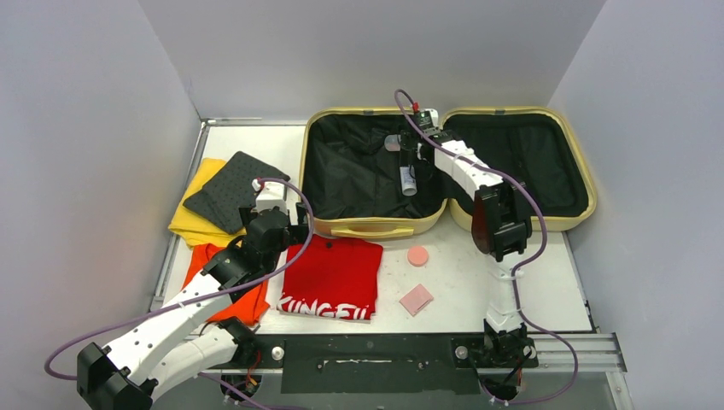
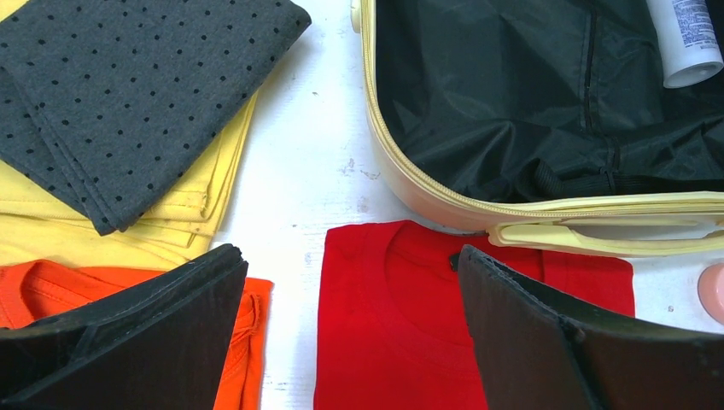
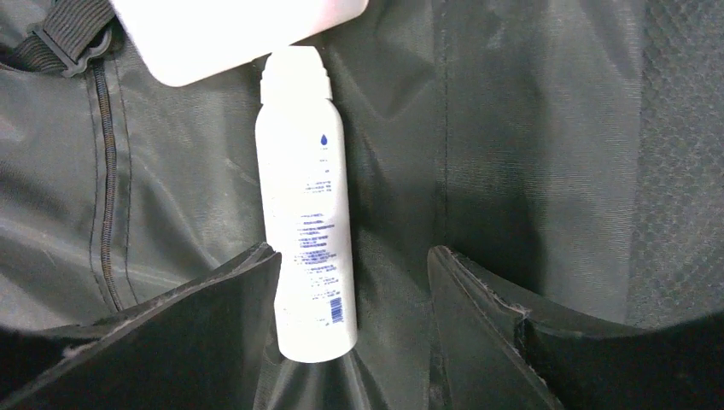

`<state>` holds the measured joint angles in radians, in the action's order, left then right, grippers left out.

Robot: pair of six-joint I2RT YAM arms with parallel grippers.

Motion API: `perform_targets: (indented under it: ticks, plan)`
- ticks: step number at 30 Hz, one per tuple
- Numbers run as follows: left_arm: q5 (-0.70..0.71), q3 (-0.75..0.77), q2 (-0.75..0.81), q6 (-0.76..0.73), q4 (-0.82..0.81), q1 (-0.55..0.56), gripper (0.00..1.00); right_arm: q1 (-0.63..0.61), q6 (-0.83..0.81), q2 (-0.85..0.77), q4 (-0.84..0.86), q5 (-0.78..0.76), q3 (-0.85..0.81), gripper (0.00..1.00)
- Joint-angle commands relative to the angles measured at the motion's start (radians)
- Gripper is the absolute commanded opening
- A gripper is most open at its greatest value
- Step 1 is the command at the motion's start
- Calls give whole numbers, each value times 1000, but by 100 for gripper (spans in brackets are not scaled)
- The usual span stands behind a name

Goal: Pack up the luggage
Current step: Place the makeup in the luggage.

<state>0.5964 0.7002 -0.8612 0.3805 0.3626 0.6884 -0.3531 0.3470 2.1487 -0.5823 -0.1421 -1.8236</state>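
The luggage [image 1: 584, 183] is a pale yellow clamshell suitcase lying open at the back of the table, both halves lined in black. A white bottle [image 1: 408, 179] lies on the lining of the left half, near the hinge. My right gripper [image 1: 411, 159] hovers over it, open and empty. In the right wrist view [image 3: 354, 282] the bottle [image 3: 303, 222] lies below, close to the left finger. My left gripper [image 1: 294, 227] is open and empty above the collar edge of a folded red shirt [image 1: 333, 273]. In the left wrist view [image 2: 354, 282] the red shirt [image 2: 401, 325] shows between the fingers.
A dark dotted cloth [image 1: 235, 188] lies on a folded yellow shirt [image 1: 189, 224] at the left. An orange shirt [image 1: 224, 286] lies under my left arm. A pink disc [image 1: 417, 255] and a pink square [image 1: 416, 300] lie on the table. A pale flat item [image 3: 230, 34] lies beyond the bottle's cap.
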Motion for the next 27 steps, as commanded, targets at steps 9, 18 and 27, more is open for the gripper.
perform_targets:
  ticks: [9,18,27]
  plan:
    - [13,42,-11,-4,-18,7,93,-56,-35,88,158,-96,-238,73]
    - [24,44,-24,-8,-20,7,93,-53,37,259,142,-116,-413,74]
    - [23,43,-30,-10,-20,8,93,-49,-34,283,206,-182,-338,62]
